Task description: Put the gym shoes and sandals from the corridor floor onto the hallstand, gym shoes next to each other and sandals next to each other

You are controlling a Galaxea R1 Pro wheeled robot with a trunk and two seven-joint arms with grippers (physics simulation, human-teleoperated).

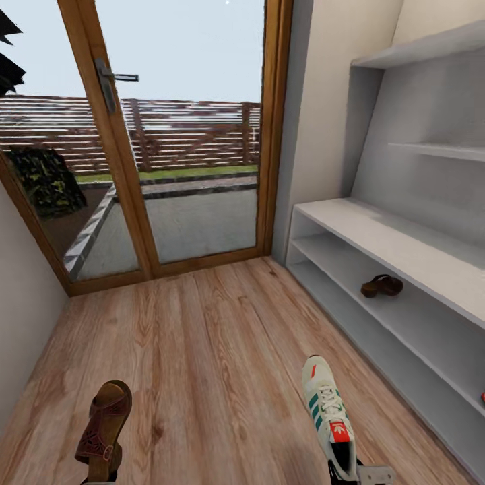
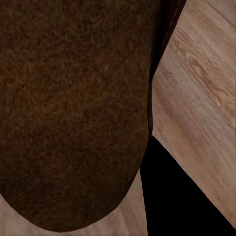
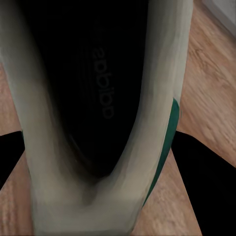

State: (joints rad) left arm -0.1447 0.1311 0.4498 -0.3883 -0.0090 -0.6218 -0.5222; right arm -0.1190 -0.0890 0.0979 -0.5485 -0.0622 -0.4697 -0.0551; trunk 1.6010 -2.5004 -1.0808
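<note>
A dark brown leather sandal [image 1: 104,423] at 7 o'clock and a cream-white green-striped lace-up sneaker [image 1: 329,417] at 5 o'clock are held in the left and right fingers above the wood-plank floor [image 1: 215,350], evidently for carrying to the pale grey hallstand [image 1: 404,252] at 3 o'clock, where a second sandal [image 1: 381,285] rests.

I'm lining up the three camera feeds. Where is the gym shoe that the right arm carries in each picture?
Head view: the gym shoe is at the lower right, toe pointing away, heel at the right gripper.
Right wrist view: gym shoe seen close up from the heel, looking into its dark opening.
Left wrist view: not in it.
Shared landmark: the wood-plank corridor floor.
</note>
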